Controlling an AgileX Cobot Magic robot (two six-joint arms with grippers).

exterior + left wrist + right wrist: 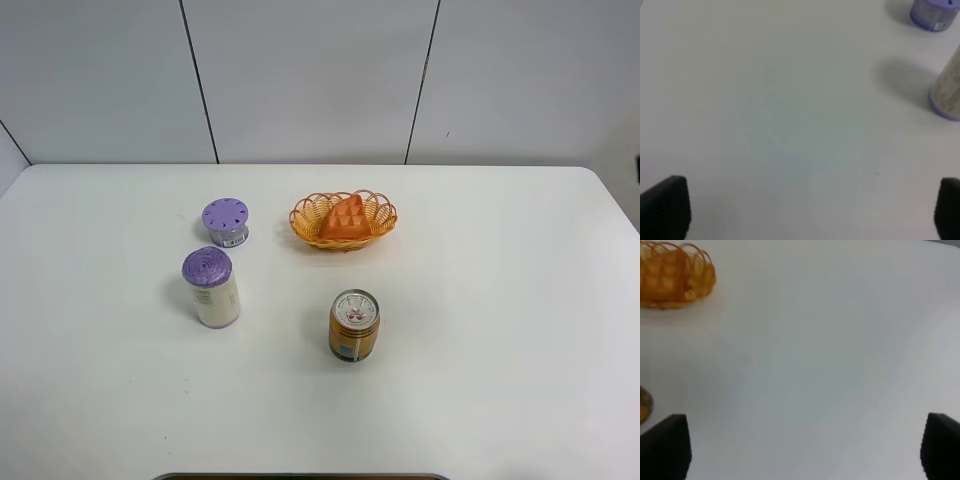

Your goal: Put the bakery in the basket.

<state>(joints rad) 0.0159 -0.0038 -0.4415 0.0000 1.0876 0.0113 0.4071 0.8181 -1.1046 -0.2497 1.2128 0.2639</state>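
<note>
We find the orange-brown wedge-shaped waffle slice (345,217) lying inside the oval orange-yellow wicker basket (305,222) on the white table (500,330); both the left gripper (805,212) and right gripper (805,450) stand wide open, empty

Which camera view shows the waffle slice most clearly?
The exterior high view shows it best: the whole waffle slice lies inside the basket, sharp enough to see its wedge shape. The right wrist view shows it only blurred at the picture's edge, partly behind the rim. The left wrist view does not show it.
</note>
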